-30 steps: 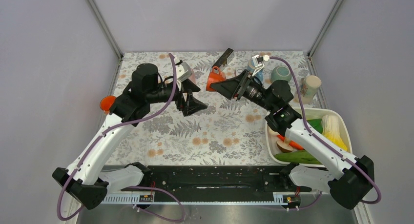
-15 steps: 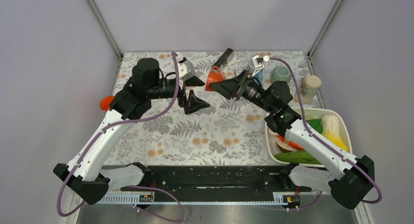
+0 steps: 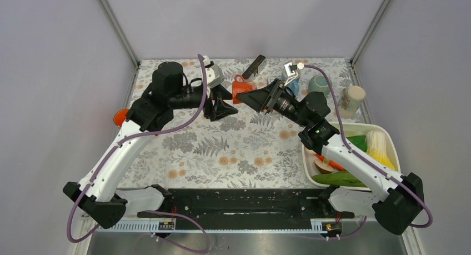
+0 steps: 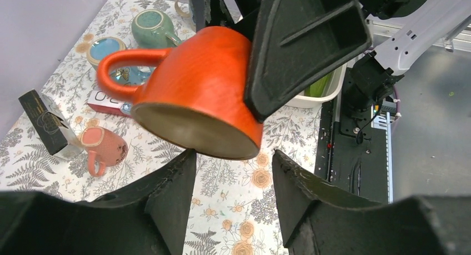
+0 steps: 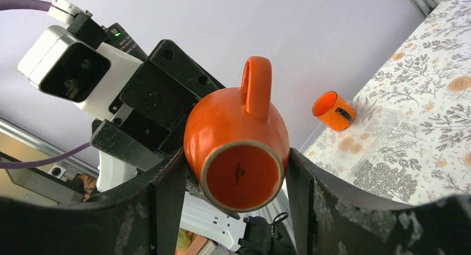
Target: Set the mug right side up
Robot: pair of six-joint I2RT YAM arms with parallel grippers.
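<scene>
Jaws of the right gripper pinch the orange mug by its sides, aloft over the far table; the left gripper hangs spread just under its rim. Partway there, I'd say: axis roughly level, base toward the right wrist, mouth toward the left gripper, handle up. Tipping upright and setting down remain.

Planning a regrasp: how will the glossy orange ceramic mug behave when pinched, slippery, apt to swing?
Probably slippery: the glossy orange ceramic mug has a smooth rounded wall, and the right gripper pinches it across that curve. It may pivot between the pads, since its loop handle sticks out to one side. Rigid glazed body, so likely to chip if dropped from mid-air.
</scene>
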